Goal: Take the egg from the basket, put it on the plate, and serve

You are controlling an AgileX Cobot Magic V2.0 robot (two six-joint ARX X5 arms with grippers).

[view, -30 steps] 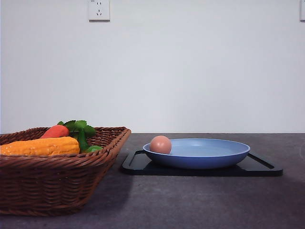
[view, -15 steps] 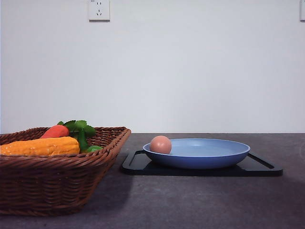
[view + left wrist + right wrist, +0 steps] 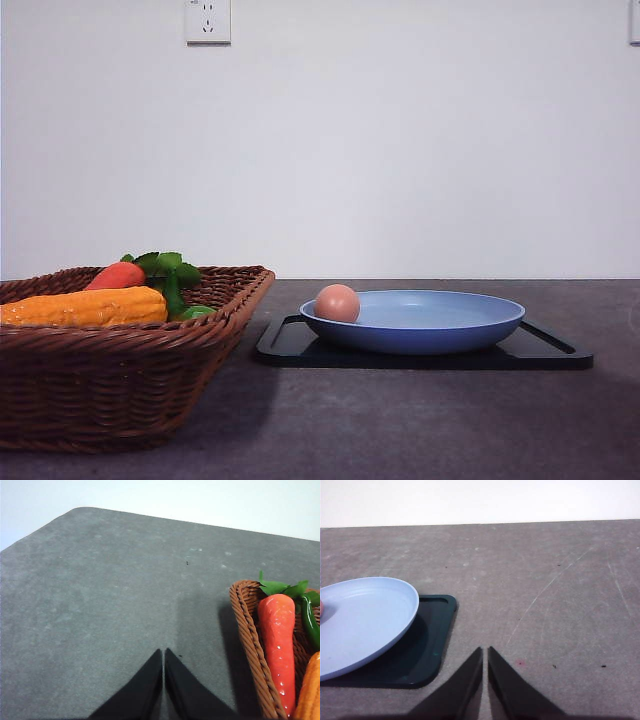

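Note:
The pinkish-brown egg [image 3: 337, 303] lies inside the light blue plate [image 3: 440, 335], at its left side against the rim. The plate rests on a flat black tray [image 3: 545, 352]. To the left stands the brown wicker basket [image 3: 120, 385], whose corner [image 3: 248, 630] also shows in the left wrist view. My left gripper [image 3: 164, 652] is shut with nothing in it, hovering over bare table beside the basket. My right gripper [image 3: 485, 650] is shut and empty too, over the table beside the tray [image 3: 427, 660] and plate [image 3: 375, 615].
An orange carrot [image 3: 117, 275] with green leaves, a yellow corn cob [image 3: 85, 306] and a green pepper [image 3: 197, 312] lie in the basket. The carrot [image 3: 278, 635] shows in the left wrist view. The grey table [image 3: 420, 420] runs to a white wall with a socket [image 3: 208, 21].

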